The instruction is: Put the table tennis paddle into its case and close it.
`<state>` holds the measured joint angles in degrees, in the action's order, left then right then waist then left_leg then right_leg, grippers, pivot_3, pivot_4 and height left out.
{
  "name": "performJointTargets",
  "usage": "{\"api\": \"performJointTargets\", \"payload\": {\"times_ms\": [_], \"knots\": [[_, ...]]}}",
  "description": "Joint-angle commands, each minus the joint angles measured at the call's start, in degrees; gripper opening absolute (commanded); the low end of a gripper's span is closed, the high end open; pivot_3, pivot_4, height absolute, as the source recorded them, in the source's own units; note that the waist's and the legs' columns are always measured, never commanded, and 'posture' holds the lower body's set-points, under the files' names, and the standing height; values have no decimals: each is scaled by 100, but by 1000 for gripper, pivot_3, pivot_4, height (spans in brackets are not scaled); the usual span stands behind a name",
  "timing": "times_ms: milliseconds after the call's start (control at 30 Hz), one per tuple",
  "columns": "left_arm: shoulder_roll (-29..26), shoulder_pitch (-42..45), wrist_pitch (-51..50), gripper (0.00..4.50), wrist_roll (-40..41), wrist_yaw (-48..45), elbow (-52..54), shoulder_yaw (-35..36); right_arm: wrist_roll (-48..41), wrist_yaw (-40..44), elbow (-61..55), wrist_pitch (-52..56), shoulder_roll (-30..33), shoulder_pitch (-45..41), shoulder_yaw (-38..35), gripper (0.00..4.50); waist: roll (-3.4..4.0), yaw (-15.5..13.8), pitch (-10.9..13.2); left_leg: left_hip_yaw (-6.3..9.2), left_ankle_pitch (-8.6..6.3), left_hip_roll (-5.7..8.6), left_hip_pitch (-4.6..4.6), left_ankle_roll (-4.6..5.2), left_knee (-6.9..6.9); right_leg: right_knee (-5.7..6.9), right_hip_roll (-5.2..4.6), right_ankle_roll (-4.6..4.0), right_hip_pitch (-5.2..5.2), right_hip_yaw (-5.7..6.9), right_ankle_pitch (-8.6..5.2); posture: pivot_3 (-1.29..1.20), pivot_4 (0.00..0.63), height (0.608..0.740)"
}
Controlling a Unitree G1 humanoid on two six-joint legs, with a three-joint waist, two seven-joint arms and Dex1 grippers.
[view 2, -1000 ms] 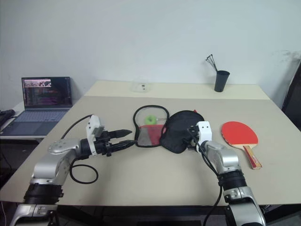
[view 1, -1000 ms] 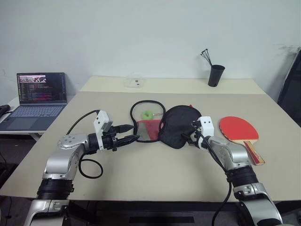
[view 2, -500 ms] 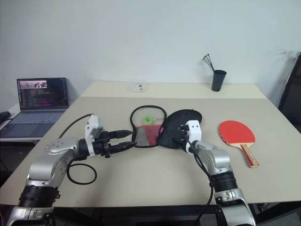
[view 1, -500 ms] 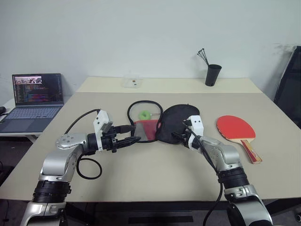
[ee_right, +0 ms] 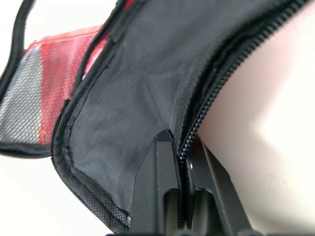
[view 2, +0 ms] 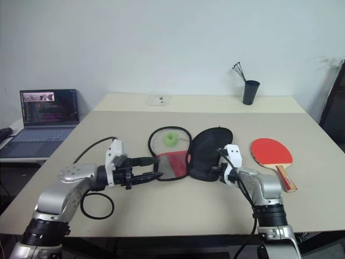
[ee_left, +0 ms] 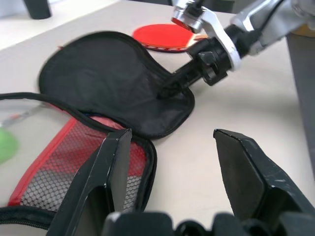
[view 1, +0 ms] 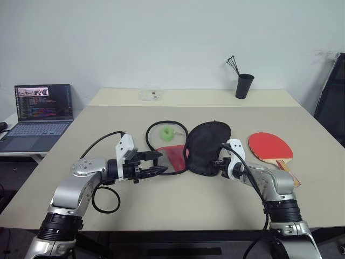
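The case lies unzipped at the table's middle. Its black half (view 1: 205,145) is on the right, and its red mesh half (view 1: 171,155) with the green tag (view 1: 168,131) is on the left. My right gripper (view 1: 219,162) is shut on the black half's zipper rim (ee_right: 194,123) at its near edge. My left gripper (view 1: 157,163) is open well above the table, its fingertips at the near edge of the red mesh half (ee_left: 59,167), holding nothing. The table tennis paddle (view 1: 269,145) lies flat to the right of the case, red face up, with its handle toward the table's front.
A black cup (view 1: 243,85) holding thin sticks stands at the back right. A small clear item (view 1: 151,95) sits at the back centre. An open laptop (view 1: 40,108) rests on a side table at the left. A black cable (view 1: 104,198) loops beside my left arm.
My right gripper has closed on the black half's rim and drawn back toward me, pulling that half with it. The left gripper has shifted slightly right toward the case, still open.
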<state>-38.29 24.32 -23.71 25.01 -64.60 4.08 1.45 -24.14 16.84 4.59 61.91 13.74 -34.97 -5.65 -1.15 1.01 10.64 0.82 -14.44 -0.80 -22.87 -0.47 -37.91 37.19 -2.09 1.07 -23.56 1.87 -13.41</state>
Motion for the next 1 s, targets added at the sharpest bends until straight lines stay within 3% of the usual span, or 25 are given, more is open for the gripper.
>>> {"api": "performJointTargets", "payload": {"times_ms": [33, 433, 767, 867, 1000], "knots": [[24, 64, 154, 2909, -14, -36, 178, -94, -43, 207, 44, 26, 299, -281, -106, 37, 0, 0, 0, 0, 0, 0, 0, 0, 1, 0, 1, 1, 0, 0, -1, 0, 150, 740], [130, 220, 368, 2909, -86, -77, -94, -326, 168, 265, 1108, -250, 743, -905, -271, 37, 0, 0, 0, -3, 0, 1, -3, 0, 3, -5, 1, -3, -1, -2, 2, 0, 150, 740], [290, 329, 521, 2909, -172, -110, -253, -435, 622, 269, 1117, -835, 1202, -909, -204, 3386, 1, -5, 1, -4, 0, 2, -5, 0, 2, -7, 0, 0, -1, -2, 1, 0, 150, 740], [387, 419, 532, 2909, -180, -76, -281, -472, 327, 618, 608, -582, 1478, -777, -408, 4402, 3, -5, 2, -5, 0, 2, -5, 0, 3, -7, 0, 0, -1, -3, 1, 0, 150, 740], [337, 474, 617, 2909, -411, -210, -278, -727, 283, 805, 128, -508, 1863, -367, -525, 4459, 4, -7, 3, -3, -1, 2, -5, 1, 6, -11, 0, 0, 0, -1, 0, 0, 150, 740]]}}
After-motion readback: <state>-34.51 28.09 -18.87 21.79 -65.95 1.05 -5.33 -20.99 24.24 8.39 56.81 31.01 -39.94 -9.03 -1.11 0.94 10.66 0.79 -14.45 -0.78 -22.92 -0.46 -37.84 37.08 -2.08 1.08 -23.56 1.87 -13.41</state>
